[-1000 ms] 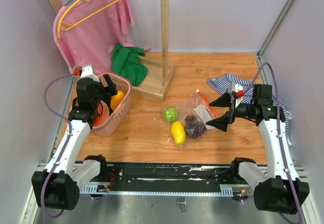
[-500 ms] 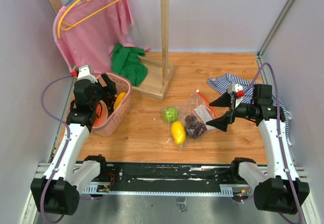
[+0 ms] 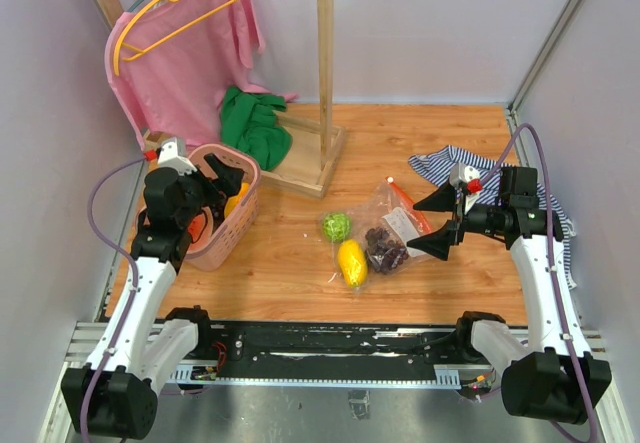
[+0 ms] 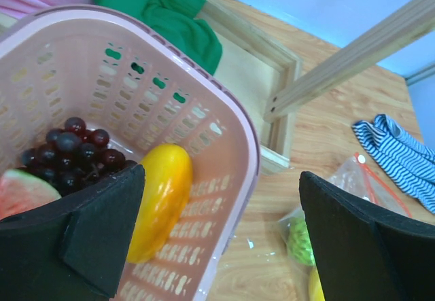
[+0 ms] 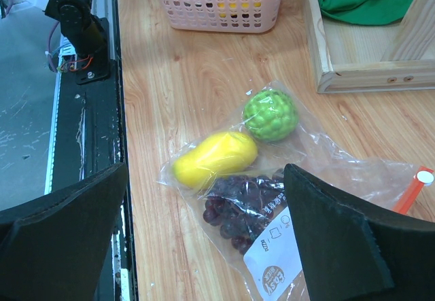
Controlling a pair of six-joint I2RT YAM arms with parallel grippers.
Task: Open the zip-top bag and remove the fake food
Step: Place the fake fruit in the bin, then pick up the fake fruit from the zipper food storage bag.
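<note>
The zip-top bag (image 3: 388, 225) lies on the wood floor, clear and crinkly, with a red zip strip (image 3: 404, 201) and a white label (image 5: 277, 259). Inside it are a green ball (image 3: 336, 226), a yellow fruit (image 3: 351, 261) and dark grapes (image 3: 385, 248); the right wrist view shows the ball (image 5: 272, 114), the fruit (image 5: 216, 158) and the grapes (image 5: 239, 206). My right gripper (image 3: 432, 223) is open and empty just right of the bag. My left gripper (image 3: 222, 175) is open and empty over the pink basket (image 3: 238, 225), which holds a yellow-orange fruit (image 4: 160, 198), grapes (image 4: 71, 155) and a watermelon slice (image 4: 20, 187).
A wooden clothes rack (image 3: 325, 73) stands at the back, with a pink garment (image 3: 185, 53) hanging on it and a green cloth (image 3: 252, 125) on its base. A striped cloth (image 3: 455, 163) lies behind my right gripper. A black rail (image 3: 330, 343) runs along the near edge.
My left gripper has shifted slightly to the right above the basket and turned toward the bag. My right arm and the bag have not moved.
</note>
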